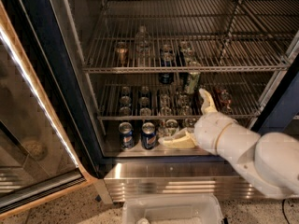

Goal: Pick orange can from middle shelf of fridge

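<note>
The orange can (121, 53) stands at the left of the middle shelf (187, 68), a chrome wire rack inside the open fridge (74, 101). My gripper (190, 121) hovers lower down and to the right, in front of the rack below. It is open and holds nothing. One cream finger (206, 101) points up and the other (176, 141) points left. The white arm (252, 157) comes in from the lower right.
A clear bottle (142, 42) and several cans share the rack with the orange can. A green can (191, 81) and reddish cans (224, 98) stand on the lower rack, two blue cans (137, 135) on the floor level. The glass door (32, 139) hangs open at left. A white bin (173, 210) sits below.
</note>
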`<state>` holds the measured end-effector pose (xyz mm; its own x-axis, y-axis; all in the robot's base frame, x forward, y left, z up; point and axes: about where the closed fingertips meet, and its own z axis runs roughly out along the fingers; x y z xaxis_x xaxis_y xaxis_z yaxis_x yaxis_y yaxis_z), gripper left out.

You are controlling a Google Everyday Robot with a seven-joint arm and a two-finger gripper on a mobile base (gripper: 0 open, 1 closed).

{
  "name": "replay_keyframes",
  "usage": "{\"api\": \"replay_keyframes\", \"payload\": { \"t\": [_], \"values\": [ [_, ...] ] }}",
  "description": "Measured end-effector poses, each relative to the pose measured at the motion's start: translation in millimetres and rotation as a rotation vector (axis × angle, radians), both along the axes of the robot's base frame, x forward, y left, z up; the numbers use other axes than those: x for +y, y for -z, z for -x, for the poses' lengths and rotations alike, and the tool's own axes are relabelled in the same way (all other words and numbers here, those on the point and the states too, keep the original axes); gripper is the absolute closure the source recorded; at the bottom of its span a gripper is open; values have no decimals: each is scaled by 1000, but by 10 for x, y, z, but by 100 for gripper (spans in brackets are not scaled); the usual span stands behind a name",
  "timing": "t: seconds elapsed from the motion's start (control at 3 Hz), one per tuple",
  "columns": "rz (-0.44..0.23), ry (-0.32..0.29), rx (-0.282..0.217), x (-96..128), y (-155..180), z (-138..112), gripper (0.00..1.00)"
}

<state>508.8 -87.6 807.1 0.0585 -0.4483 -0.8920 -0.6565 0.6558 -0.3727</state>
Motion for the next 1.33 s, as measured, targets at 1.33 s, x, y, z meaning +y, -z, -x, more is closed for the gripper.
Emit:
{"api": "replay_keyframes", "payload": {
  "t": [1.33],
  "values": [
    [-178, 40, -389, 824, -418, -542, 0]
  ]
}}
